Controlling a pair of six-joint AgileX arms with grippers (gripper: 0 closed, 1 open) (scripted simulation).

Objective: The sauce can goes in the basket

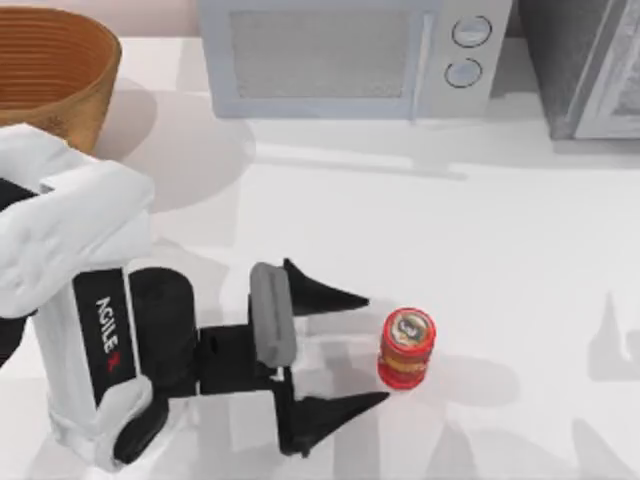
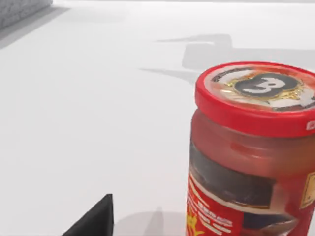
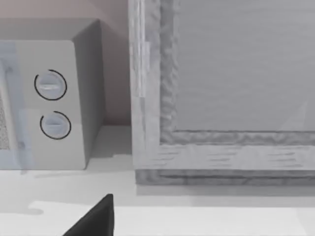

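Reaching low across the desk (image 1: 520, 260), our left gripper (image 1: 365, 350) has its jaws spread wide and grasping nothing, the two dark fingertips (image 1: 345, 297) pointing toward the top view's right. The can (image 1: 407, 346) stands upright just beyond those tips, level with the gap between them but not yet inside it, and nothing touches it. We judge the jaws are held this wide so that they can pass either side of the can's round body before they close; the low, level pose suits a grip on the side wall below the lid. From the left wrist the can (image 2: 253, 152) looms close, its red lid and printed top plain to see, which fits a gripper lined up and nearly there.

The basket (image 1: 55, 75) sits at the far left corner of the desk, well apart from the can, behind our left arm; the can is therefore still outside it and the carry has not begun. A microwave (image 1: 350, 55) stands along the back edge, clear of the likely path.

Our right arm is parked off to the right; its wrist looks at the microwave (image 3: 49, 98) and a grey cabinet (image 3: 221, 88), and we cannot tell the state of its jaws.
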